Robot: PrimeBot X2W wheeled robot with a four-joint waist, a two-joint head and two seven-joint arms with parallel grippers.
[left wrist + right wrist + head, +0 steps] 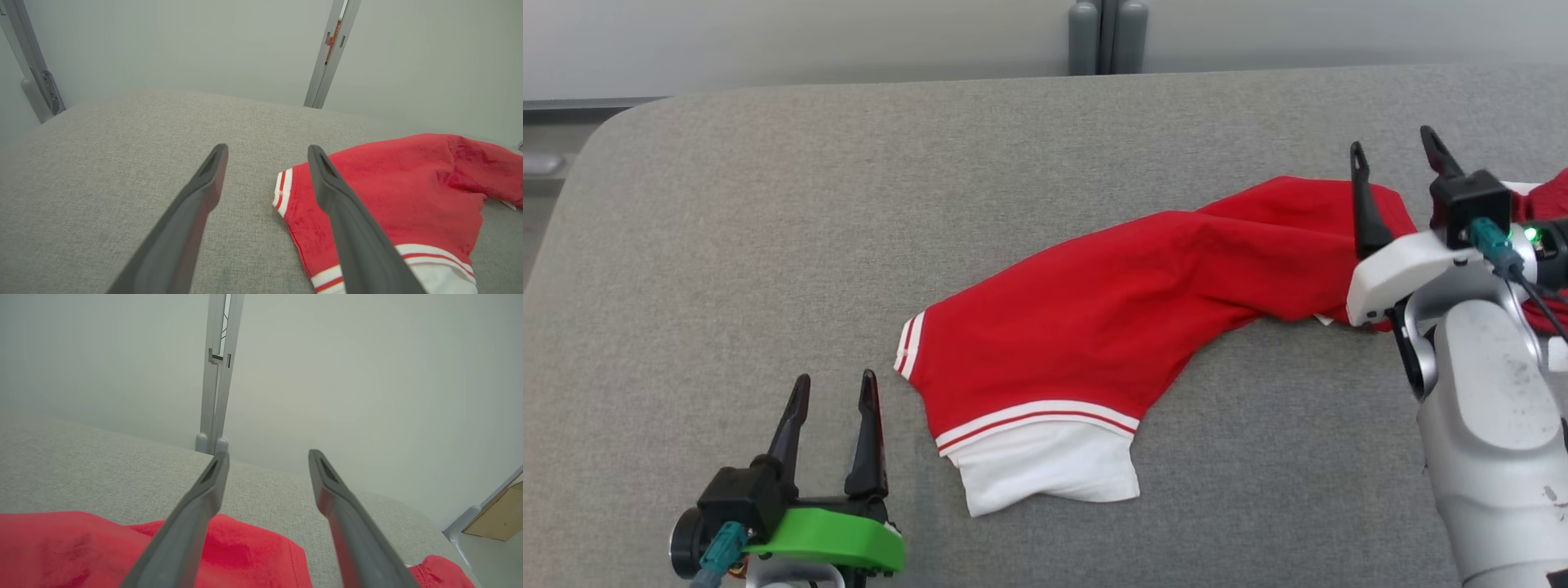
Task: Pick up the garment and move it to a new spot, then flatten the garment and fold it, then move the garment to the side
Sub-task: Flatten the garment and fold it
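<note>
The garment is a red shirt with white-striped trim and a white lower part, lying crumpled across the grey padded table from left of centre to under my right gripper. My right gripper stands open above the garment's right end, nothing between its fingers; its wrist view shows red cloth under the spread fingers. My left gripper is open at the lower left, just left of the striped sleeve cuff, not touching it. More red fabric shows behind the right wrist.
The table's far edge meets a pale wall with a grey post. The table's rounded left corner drops off to the floor. Bare grey surface lies left of and behind the garment. A cardboard-coloured object sits off the table's right.
</note>
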